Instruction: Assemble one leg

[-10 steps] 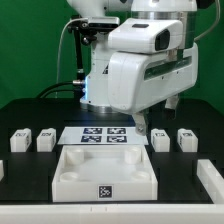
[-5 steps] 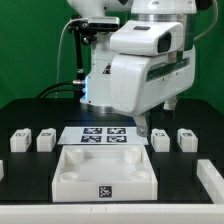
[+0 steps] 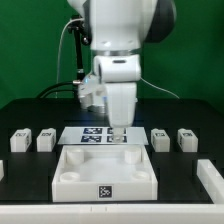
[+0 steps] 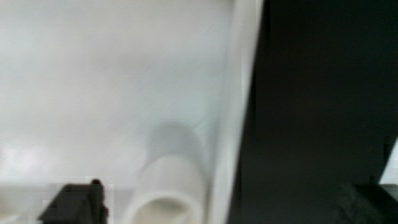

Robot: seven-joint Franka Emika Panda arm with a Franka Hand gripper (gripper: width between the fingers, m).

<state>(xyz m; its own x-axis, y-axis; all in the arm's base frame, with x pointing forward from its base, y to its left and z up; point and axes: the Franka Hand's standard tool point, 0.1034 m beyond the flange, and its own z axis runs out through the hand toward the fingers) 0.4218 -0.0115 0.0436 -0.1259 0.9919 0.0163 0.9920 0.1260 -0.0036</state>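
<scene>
Several legs, small white blocks with tags, stand on the black table. Two are at the exterior view's left (image 3: 19,141) (image 3: 45,140) and two at its right (image 3: 160,138) (image 3: 186,138). My gripper (image 3: 118,134) points straight down over the rear edge of the large white tray-like part (image 3: 72,170), apart from every leg. In the wrist view the gripper (image 4: 222,210) is open and empty. One dark fingertip (image 4: 73,204) shows over the tray-like part's surface (image 4: 107,90). A round corner socket (image 4: 164,207) lies between the jaws.
The marker board (image 3: 92,134) lies just behind the tray-like part, partly hidden by the gripper. More white parts show cut off at the exterior view's lower left (image 3: 2,169) and lower right (image 3: 211,177). A black cable (image 3: 66,55) hangs behind the arm.
The arm has swung and turned. The gripper moved from near the right-hand legs toward the exterior view's left, to the tray-like part's rear edge. No part has moved.
</scene>
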